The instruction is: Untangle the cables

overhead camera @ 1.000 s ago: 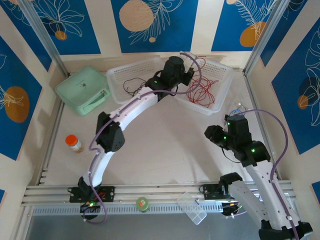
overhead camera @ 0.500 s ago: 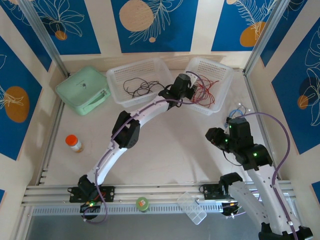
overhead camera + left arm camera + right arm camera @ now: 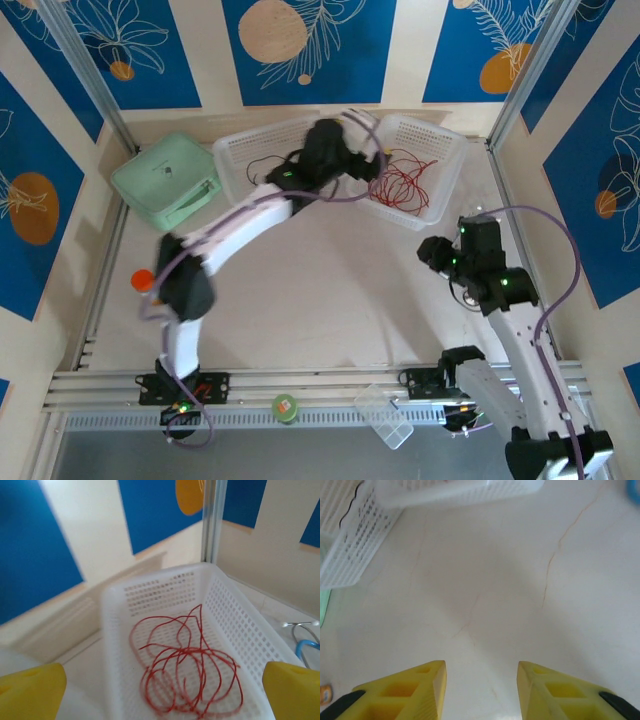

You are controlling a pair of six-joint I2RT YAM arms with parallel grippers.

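Note:
Red cables (image 3: 187, 675) lie in a loose tangle on the floor of the right white basket (image 3: 235, 625); from above the red cables (image 3: 402, 180) rest in that basket (image 3: 445, 165). My left gripper (image 3: 162, 695) is up to the left of them, open wide, with nothing between its yellow fingertips (image 3: 30, 690). In the top view the left gripper (image 3: 372, 165) sits between the two baskets. Black cables (image 3: 262, 165) lie in the left basket (image 3: 235, 160), partly hidden by the arm. My right gripper (image 3: 481, 680) is open above bare table, right gripper (image 3: 428, 252) below the right basket.
A blue cable with silver ends (image 3: 305, 645) lies right of the red-cable basket. A green case (image 3: 165, 180) sits at the back left, an orange-capped bottle (image 3: 143, 280) by the left arm. A green tape roll (image 3: 285, 407) and clear box (image 3: 385, 415) sit at the near rail.
The left gripper has opened wide and shifted slightly left, the arm swinging left. The right gripper has opened a little wider and shifted slightly back.

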